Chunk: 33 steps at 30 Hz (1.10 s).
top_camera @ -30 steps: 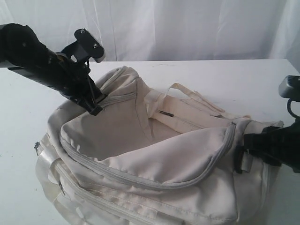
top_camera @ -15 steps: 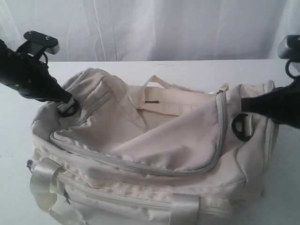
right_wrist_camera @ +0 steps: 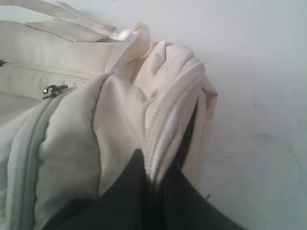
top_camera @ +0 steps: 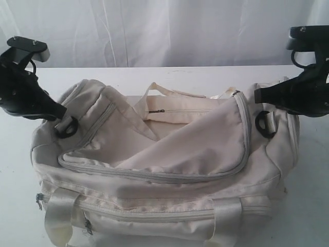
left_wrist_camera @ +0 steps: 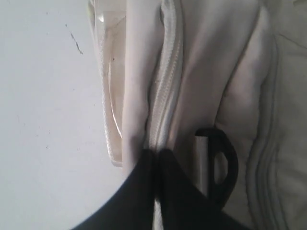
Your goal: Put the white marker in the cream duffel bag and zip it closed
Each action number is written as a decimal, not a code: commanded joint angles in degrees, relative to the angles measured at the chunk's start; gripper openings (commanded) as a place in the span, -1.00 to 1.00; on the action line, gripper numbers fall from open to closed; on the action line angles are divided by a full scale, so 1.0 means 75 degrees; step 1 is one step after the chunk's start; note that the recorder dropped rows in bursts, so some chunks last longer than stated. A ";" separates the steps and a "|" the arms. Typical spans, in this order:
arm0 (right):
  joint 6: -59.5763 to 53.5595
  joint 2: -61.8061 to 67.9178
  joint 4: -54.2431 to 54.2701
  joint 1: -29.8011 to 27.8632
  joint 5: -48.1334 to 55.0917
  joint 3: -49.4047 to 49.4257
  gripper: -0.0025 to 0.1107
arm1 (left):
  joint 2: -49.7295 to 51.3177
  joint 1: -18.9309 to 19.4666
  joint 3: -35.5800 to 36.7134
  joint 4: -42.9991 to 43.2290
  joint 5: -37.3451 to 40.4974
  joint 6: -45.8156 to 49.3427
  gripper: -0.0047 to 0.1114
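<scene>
Cream fabric fills most of the exterior view: the cream duffel bag sits on a white table, its long side toward the camera. Its curved top flap, edged by a grey zipper, is unzipped and lies slack over the front half, so the mouth gapes along the back, where a small inner zip shows. A shiny webbing handle hangs at the front near corner. Black strap rings sit at either end, one on the left and one on the right.

The left gripper is pinched tight on a fold of the bag's end beside a zipper seam, its jaws pressed together with only cloth between them. The right gripper clamps the opposite end likewise (a bunched ridge of fabric and zipper stands up between its dark fingers). A white curtain hangs behind the table.
</scene>
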 commanded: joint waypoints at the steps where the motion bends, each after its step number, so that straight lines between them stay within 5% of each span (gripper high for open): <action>1: -0.0147 0.0050 -0.0139 -0.0085 -0.0312 -0.0166 -0.96 | -0.0053 0.0022 0.0509 -0.0128 -0.0129 -0.0169 -0.92; 12: -0.0570 0.0010 -0.0027 -0.0085 -0.0369 -0.0166 -0.87 | -0.0139 0.0022 0.0597 -0.0186 -0.0376 0.0088 -0.91; 18: -0.0637 -0.0255 0.0062 -0.0085 -0.0447 -0.0166 -0.34 | -0.0716 0.0022 0.0597 -0.0489 -0.0763 0.0328 -0.36; 22: -0.0764 -0.0498 0.0062 -0.0085 -0.0262 -0.0166 -0.28 | -0.1116 0.0022 0.0597 -0.0730 -0.0793 0.0313 -0.03; 33: -0.0780 -0.1912 0.0327 -0.0085 -0.0347 -0.0022 -0.29 | -0.2202 0.0022 0.0612 -0.0969 -0.0784 0.0313 0.01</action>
